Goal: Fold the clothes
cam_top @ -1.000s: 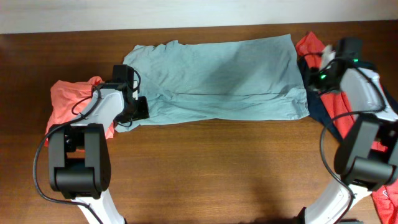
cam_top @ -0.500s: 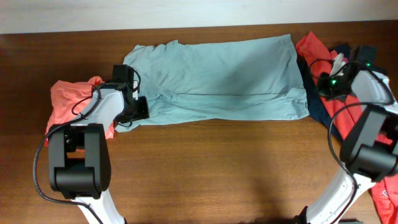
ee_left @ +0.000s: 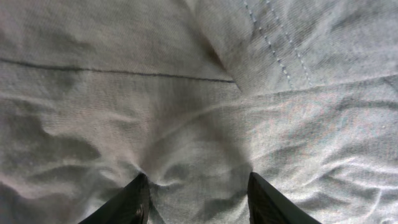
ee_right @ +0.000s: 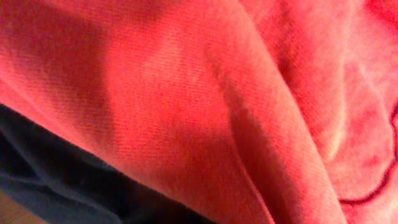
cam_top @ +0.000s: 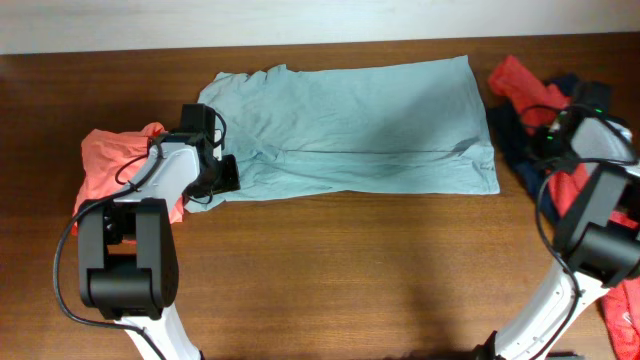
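My left tool (ee_left: 196, 186) stands half open, tips on the pale grey-blue shirt (cam_top: 350, 130) spread across the upper middle of the counter (cam_top: 330, 270). My right tool (cam_top: 552, 135) is closed, at the red shirt (cam_top: 515, 78), upper right.

Your pale grey-blue T-shirt (cam_top: 350, 125) lies flat as a wide band with a straight fold line along its length, its wrinkled cloth puckered right under and between the left fingers (ee_left: 134, 202). The coral-orange shirt (cam_top: 105, 165) sits crumpled just left of those fingers. The red shirt (cam_top: 515, 75) and navy shirt (cam_top: 520, 150) lie heaped together against the right fingers, which are hidden.
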Available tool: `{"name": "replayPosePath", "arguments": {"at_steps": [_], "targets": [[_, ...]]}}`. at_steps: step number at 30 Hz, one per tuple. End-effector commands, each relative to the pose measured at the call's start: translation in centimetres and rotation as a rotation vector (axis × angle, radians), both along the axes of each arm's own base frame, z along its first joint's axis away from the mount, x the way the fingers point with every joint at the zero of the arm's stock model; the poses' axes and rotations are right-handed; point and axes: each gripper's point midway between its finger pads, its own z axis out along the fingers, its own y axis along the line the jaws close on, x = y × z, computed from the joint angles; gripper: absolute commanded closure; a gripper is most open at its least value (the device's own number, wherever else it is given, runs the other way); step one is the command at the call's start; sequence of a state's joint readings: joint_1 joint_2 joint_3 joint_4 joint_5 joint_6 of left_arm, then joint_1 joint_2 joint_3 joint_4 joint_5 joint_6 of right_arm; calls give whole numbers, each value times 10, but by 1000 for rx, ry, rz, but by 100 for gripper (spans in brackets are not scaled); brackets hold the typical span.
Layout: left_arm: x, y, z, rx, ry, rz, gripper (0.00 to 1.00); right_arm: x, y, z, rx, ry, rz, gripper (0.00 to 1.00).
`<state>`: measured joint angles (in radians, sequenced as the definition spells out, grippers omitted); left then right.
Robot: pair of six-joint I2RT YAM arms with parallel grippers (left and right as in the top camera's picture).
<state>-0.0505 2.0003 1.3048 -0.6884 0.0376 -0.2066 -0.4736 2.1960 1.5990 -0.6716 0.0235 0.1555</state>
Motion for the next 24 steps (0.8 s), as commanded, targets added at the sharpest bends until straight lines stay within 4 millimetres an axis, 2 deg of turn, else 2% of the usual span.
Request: {"name": "replayPosePath", "arguments": {"at_steps": [1,4,7,12,14,16,19,24], "targets": [[-14,2,-26,4,80,5,49,-36,-50,-15,-43,61,-160,96],[-14,2,-26,4,79,5,49,-33,-47,-15,55,5,-156,94],[-14,2,-26,4,79,5,49,-11,-25,-3,192,-107,-35,87],[-14,2,-26,4,79,5,49,16,5,39,244,-181,107,79],[-14,2,-26,4,79,5,49,26,23,61,228,-185,196,79],[-14,2,-26,4,79,5,49,29,43,71,224,-163,281,78],[-14,2,-26,4,80,5,49,20,82,62,241,-65,406,77],[-16,2,-27,5,87,5,49,5,104,33,195,74,447,73]]}}
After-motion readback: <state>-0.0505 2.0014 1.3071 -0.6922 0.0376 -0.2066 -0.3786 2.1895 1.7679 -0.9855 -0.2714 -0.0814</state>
